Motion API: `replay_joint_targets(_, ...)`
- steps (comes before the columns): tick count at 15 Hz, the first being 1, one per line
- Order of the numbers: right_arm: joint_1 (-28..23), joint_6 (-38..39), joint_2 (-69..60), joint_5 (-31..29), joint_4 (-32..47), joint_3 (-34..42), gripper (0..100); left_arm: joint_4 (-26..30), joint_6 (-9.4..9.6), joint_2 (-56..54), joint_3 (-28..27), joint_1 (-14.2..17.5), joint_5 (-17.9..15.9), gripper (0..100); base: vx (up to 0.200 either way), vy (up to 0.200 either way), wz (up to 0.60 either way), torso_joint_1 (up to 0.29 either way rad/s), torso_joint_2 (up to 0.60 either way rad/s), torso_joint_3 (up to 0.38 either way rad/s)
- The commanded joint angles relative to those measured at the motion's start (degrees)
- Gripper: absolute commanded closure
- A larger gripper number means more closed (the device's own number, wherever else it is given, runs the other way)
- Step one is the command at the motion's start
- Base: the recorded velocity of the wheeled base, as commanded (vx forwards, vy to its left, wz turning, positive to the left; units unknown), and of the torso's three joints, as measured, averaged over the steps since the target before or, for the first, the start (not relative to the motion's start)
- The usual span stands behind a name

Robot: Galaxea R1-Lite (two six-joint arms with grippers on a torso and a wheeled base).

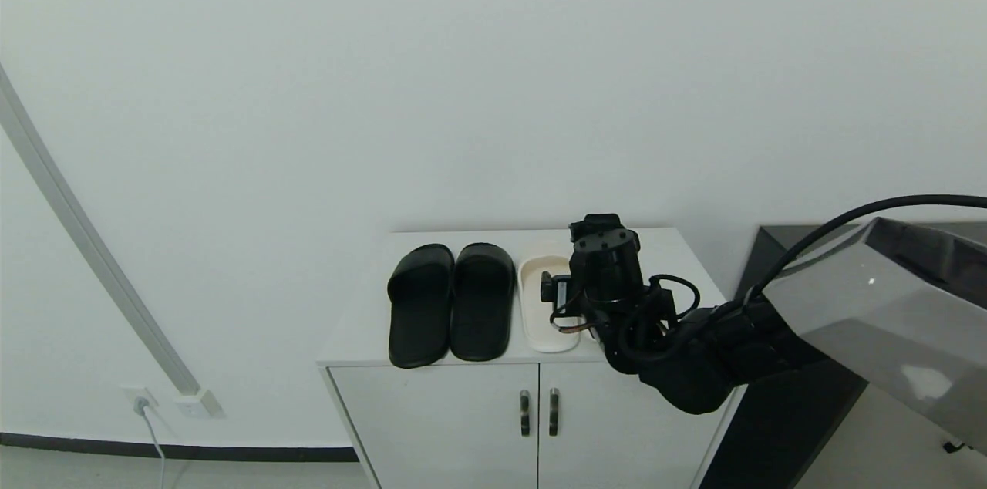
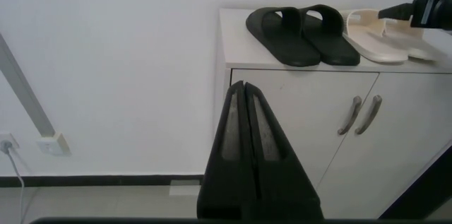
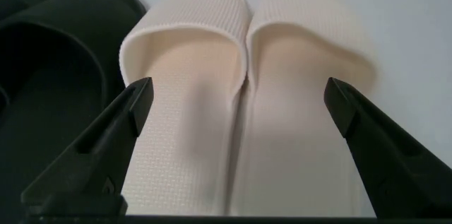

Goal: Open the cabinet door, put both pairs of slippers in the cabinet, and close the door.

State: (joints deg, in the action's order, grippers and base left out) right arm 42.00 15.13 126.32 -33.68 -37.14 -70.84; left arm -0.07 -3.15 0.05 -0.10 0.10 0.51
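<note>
We are holding the right gripper [image 3: 239, 90] spread wide over the cream foam slippers [image 3: 185, 146], toward the right edge of the white cabinet [image 1: 432, 427], to clamp both.

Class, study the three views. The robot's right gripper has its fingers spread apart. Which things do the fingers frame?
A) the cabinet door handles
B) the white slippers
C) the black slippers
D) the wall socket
B: in the right wrist view the right gripper has its fingers open on either side of the white slippers, which lie on top of the cabinet.
</note>
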Motion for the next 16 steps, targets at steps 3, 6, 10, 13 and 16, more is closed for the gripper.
replay_joint_targets(3,-2.09,-0.1,3.67,0.2,-0.03,-2.37,0,-0.01,-0.02,0.04,0.01,-0.01,0.02,100,0.0,0.0,0.0,0.0,0.0,0.0)
replay_joint_targets(6,-2.89,-0.36,6.92,0.55,0.41,-6.15,0,-0.01,-0.02,0.04,0.01,-0.01,0.02,100,0.0,0.0,0.0,0.0,0.0,0.0)
replay_joint_targets(10,-3.94,-3.35,11.58,0.55,2.08,-14.41,0,-0.01,-0.19,0.04,0.01,-0.01,0.02,100,0.0,0.0,0.0,0.0,0.0,0.0)
replay_joint_targets(13,-4.29,-3.61,12.64,0.46,3.31,-16.79,100,-0.01,-0.81,0.04,-0.08,-0.01,0.02,100,0.0,0.0,0.0,0.0,0.0,0.0)
replay_joint_targets(16,-4.29,-3.53,12.64,0.46,3.31,-16.79,100,-0.01,-0.9,0.04,-0.08,-0.01,0.02,100,0.0,0.0,0.0,0.0,0.0,0.0)
